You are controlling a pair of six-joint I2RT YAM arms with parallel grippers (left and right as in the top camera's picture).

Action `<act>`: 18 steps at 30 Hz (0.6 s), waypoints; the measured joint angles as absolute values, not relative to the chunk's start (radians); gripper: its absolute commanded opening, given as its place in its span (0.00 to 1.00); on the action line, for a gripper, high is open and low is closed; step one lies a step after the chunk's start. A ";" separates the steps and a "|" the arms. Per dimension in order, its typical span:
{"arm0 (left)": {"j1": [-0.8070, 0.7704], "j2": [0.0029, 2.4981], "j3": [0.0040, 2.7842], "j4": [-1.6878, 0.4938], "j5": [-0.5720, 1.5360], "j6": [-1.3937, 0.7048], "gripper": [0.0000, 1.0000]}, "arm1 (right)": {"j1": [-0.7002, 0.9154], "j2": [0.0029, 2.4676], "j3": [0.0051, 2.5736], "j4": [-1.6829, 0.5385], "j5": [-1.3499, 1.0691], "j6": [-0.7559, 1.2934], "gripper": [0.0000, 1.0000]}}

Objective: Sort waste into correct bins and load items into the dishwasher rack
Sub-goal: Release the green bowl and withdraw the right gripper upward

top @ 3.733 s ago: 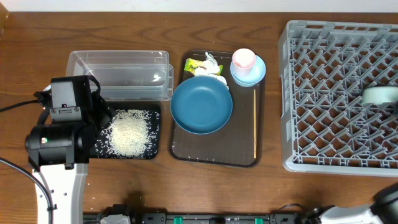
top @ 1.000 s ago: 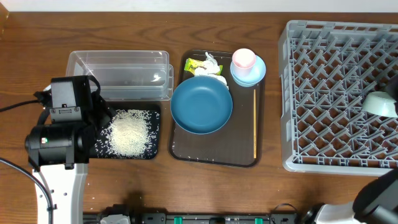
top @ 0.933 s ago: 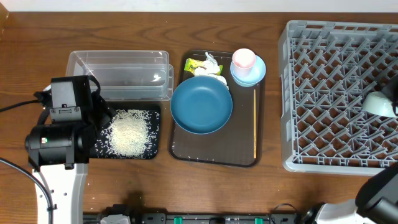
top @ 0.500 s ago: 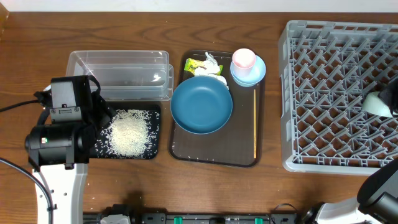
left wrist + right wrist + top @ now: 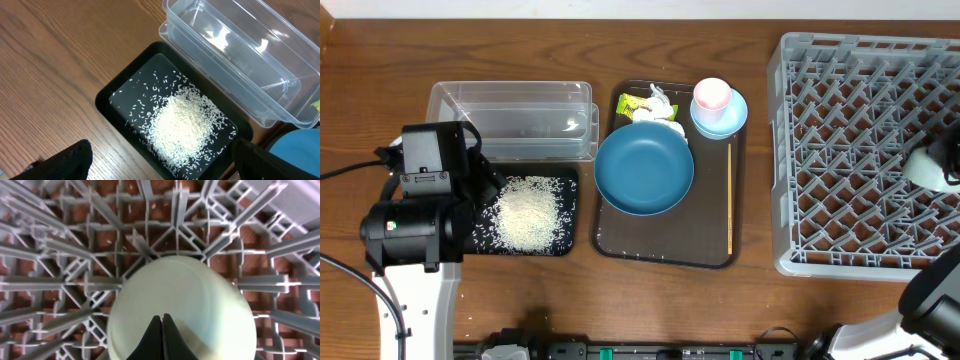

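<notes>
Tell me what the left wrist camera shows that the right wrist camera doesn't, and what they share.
Left wrist only: the black tray holding the rice heap, the clear tub beside it, an edge of the dark blue dish, the left gripper open. Right wrist only: the lattice of the grey rack, the pale bowl over it, the right gripper shut in front of the bowl. Shared: only the wooden table, glimpsed through the lattice in the right wrist view.
</notes>
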State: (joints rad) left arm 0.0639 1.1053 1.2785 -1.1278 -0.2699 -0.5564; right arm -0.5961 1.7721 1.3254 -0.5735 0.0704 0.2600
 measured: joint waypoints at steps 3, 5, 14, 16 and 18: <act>0.064 1.105 1.279 -1.128 -0.270 -0.556 0.91 | -0.596 1.777 1.325 -0.587 0.070 0.259 0.01; 0.064 1.105 1.279 -1.128 -0.270 -0.557 0.91 | -0.596 1.777 1.325 -0.599 0.071 0.258 0.01; 0.064 1.105 1.279 -1.128 -0.270 -0.556 0.91 | -0.596 1.766 1.325 -0.671 0.081 0.273 0.01; 0.064 1.105 1.279 -1.128 -0.270 -0.557 0.91 | -0.596 1.748 1.325 -0.678 0.083 0.279 0.01; 0.064 1.105 1.279 -1.128 -0.270 -0.557 0.91 | -0.596 1.717 1.325 -0.685 0.081 0.281 0.01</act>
State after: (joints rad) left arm 0.0639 1.1053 1.2785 -1.1278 -0.2695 -0.5568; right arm -0.5961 1.7172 1.3254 -0.6846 0.0807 0.2813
